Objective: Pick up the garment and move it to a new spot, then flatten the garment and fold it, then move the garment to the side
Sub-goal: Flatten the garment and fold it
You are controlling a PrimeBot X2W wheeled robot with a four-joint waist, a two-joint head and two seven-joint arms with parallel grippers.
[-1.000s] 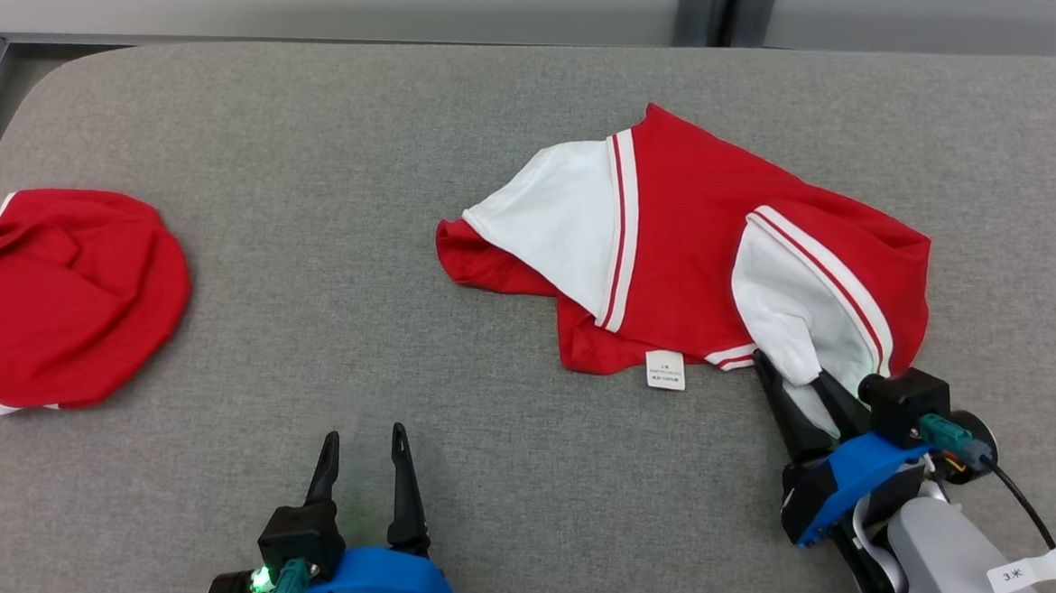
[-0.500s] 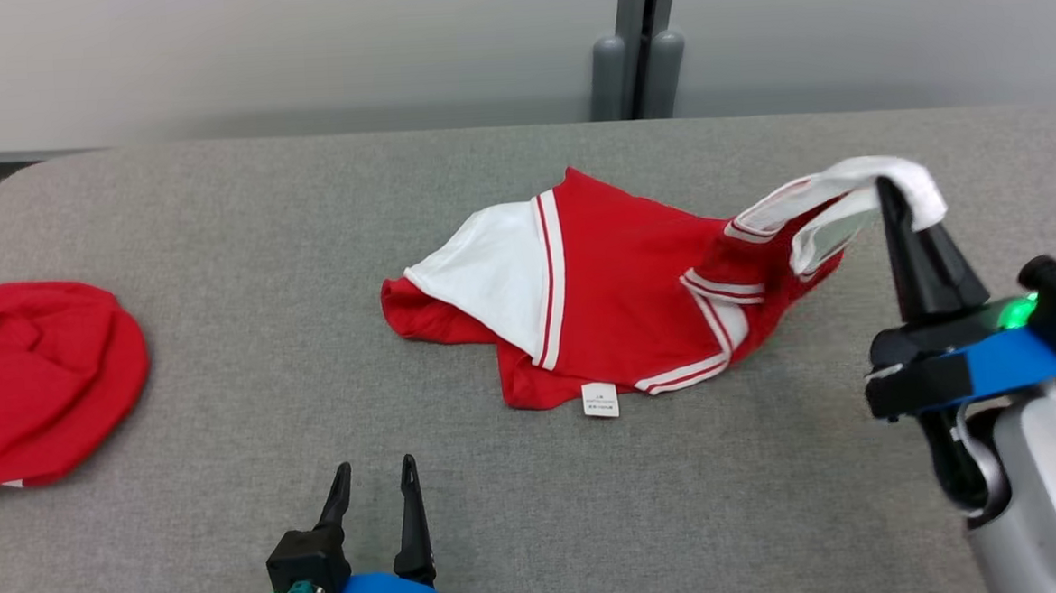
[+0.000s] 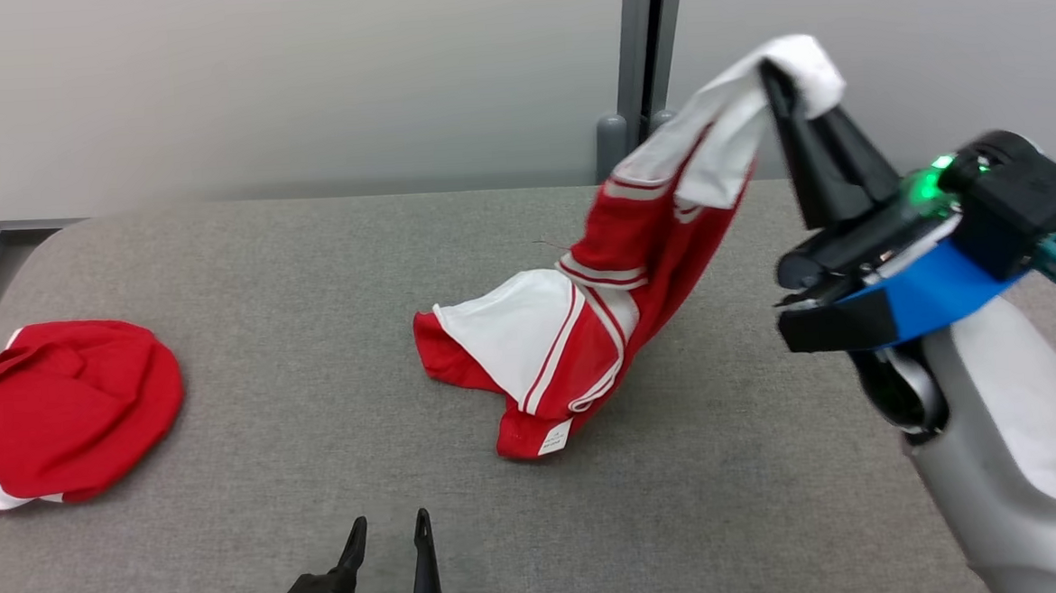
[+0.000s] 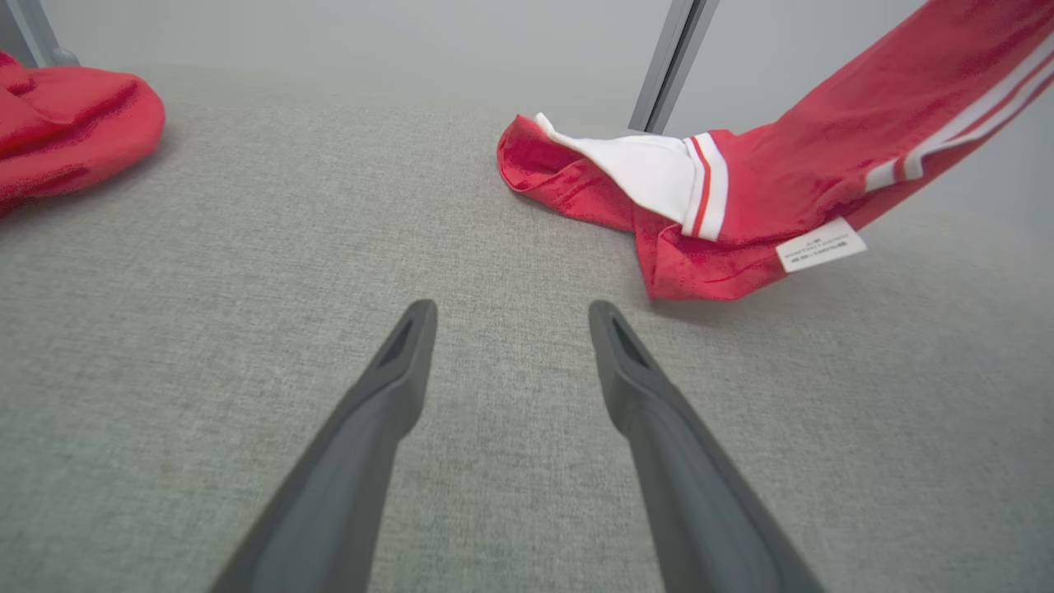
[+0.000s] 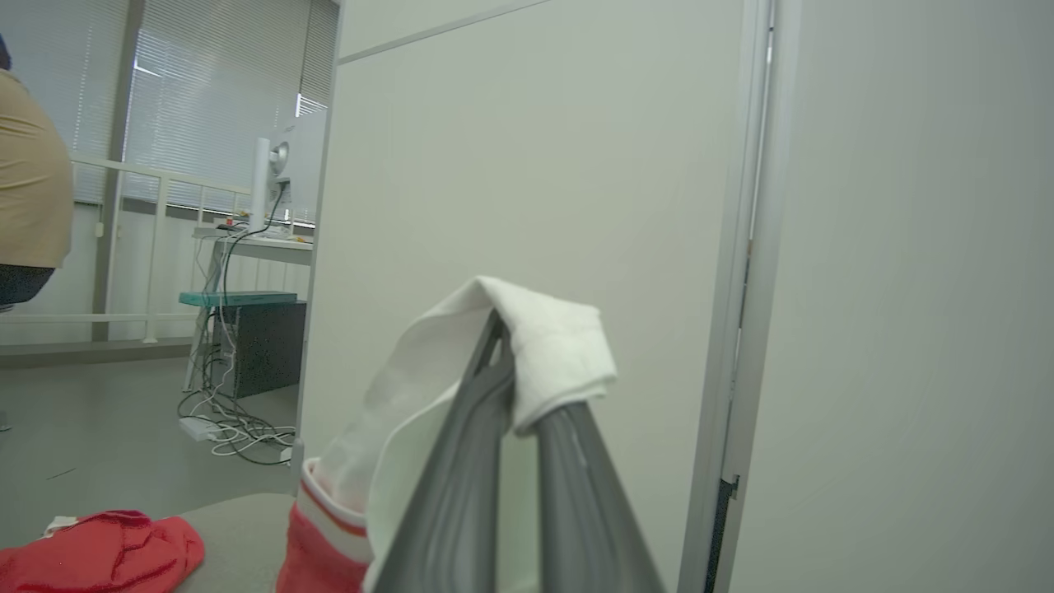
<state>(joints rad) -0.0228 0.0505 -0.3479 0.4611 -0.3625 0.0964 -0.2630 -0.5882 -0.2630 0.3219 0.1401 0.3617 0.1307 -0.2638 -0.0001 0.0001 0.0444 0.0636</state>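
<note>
Fingers of the right gripper (image 3: 767, 69) are closed on a white end of the garment (image 3: 621, 255), which is bunched over their tips. The garment is hung from that grip above the grey table (image 3: 265, 283), and its lower end, with a care label (image 3: 551, 437) showing, is rested on the table near the middle. The picking-up step is judged to be in hand and not yet finished, since part of the cloth is borne by the table. A higher lift is called for next, so that the lower end is cleared before the garment is carried to a new spot. A hold at one point is likely to leave it twisted, so both grippers may be needed for flattening. The left gripper (image 3: 391, 521) is held low near the front edge, its fingers spread wide and empty, well apart from the garment. A second red garment (image 3: 64, 411) is seen at the far left, out of the way. A grey post (image 3: 646, 46) behind the table is near the raised gripper and is to be avoided. A person (image 5: 29, 165) is seen far off in the right wrist view
</note>
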